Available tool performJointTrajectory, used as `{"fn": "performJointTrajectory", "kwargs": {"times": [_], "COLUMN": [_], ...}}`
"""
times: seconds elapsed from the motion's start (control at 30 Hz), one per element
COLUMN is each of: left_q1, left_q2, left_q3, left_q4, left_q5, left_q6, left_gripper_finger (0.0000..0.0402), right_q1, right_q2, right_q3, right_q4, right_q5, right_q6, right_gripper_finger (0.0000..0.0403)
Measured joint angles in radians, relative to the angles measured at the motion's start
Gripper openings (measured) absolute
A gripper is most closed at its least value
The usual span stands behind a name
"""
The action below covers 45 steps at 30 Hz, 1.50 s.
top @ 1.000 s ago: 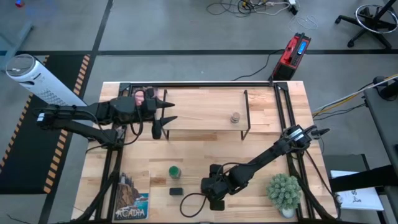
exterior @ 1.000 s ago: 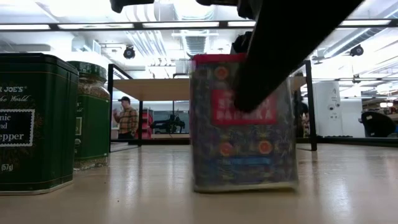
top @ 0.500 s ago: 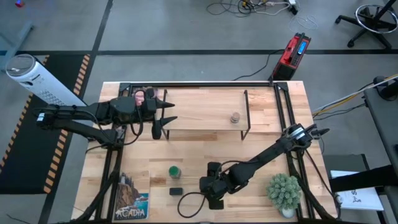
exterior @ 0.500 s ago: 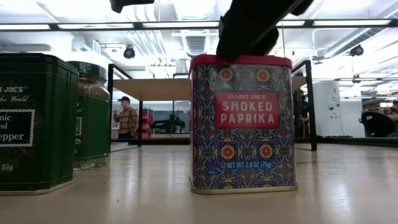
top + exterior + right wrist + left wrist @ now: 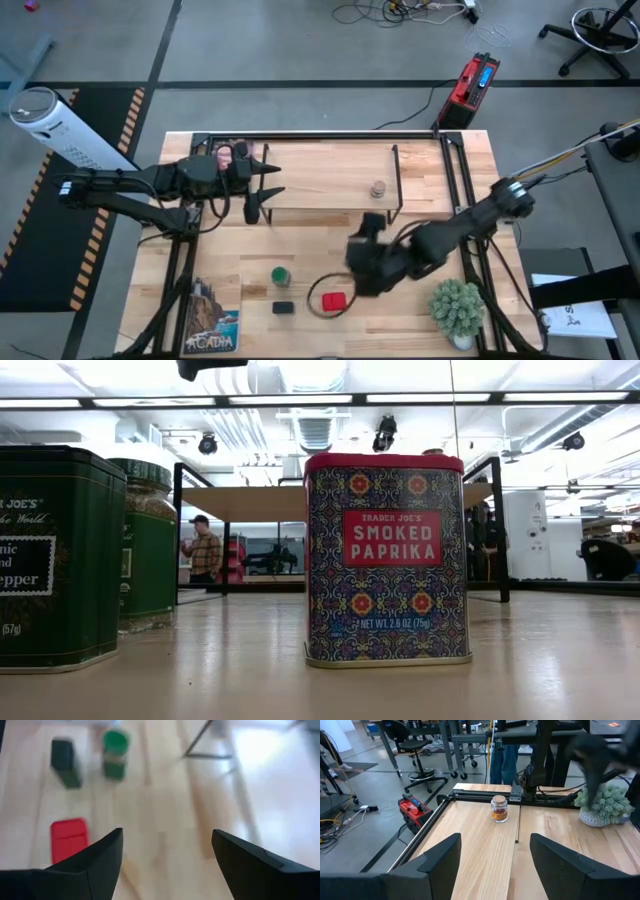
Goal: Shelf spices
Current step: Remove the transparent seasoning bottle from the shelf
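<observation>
Standing free on the worktop (image 5: 420, 180), the red tin (image 5: 334, 300) sits near the front edge beside the olive tin (image 5: 283, 308) and green-lidded jar (image 5: 281, 274). Right jaws (image 5: 365, 250) hang above, spread wide, empty. Left jaws (image 5: 262, 190) hover open at the shelf's (image 5: 320, 190) end; the tiny jar (image 5: 377, 189) stands on it.

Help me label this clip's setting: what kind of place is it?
Probably a robotics lab or workshop: rolling office chairs on a concrete floor, loose cables, and metal workbenches stand behind the wooden table.
</observation>
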Motion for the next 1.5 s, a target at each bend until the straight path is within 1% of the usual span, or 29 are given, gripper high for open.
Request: {"fn": "performJointTrajectory", "kwargs": {"times": [0.13,0.27,0.5,0.8,0.9,1.1,1.27,1.4,1.5], "left_q1": [0.0,0.0,0.0,0.0,0.0,0.0,0.0,0.0,0.0], "left_q2": [0.0,0.0,0.0,0.0,0.0,0.0,0.0,0.0,0.0], "left_q3": [0.0,0.0,0.0,-0.011,-0.011,-0.012,-0.013,-0.013,-0.013], "left_q4": [0.0,0.0,-0.002,-0.003,-0.003,-0.009,-0.039,-0.046,-0.056], "left_q5": [0.0,0.0,0.0,0.0,0.0,0.0,0.0,0.001,0.001], "left_q6": [0.0,0.0,-0.001,-0.001,-0.001,-0.001,-0.006,-0.012,-0.021], "left_gripper_finger": [0.0226,0.0226,0.0226,0.0226,0.0226,0.0226,0.0226,0.0226,0.0226], "right_q1": [-0.044,-0.108,-0.223,-0.391,-0.451,-0.572,-0.62,-0.641,-0.657], "right_q2": [-0.094,-0.157,-0.17,-0.164,-0.165,-0.165,-0.165,-0.166,-0.166], "right_q3": [0.0,0.0,-0.002,-0.006,-0.006,-0.011,-0.029,-0.079,-0.121], "right_q4": [-0.092,-0.147,-0.24,-0.278,-0.283,-0.282,-0.272,-0.232,-0.228], "right_q5": [0.061,0.062,0.045,-0.1,-0.124,-0.235,-0.291,-0.339,-0.345], "right_q6": [0.001,-0.018,-0.112,-0.288,-0.347,-0.41,-0.444,-0.469,-0.477], "right_gripper_finger": [0.0273,0.0269,0.0273,0.0286,0.0283,0.0273,0.0268,0.0271,0.0275]}}
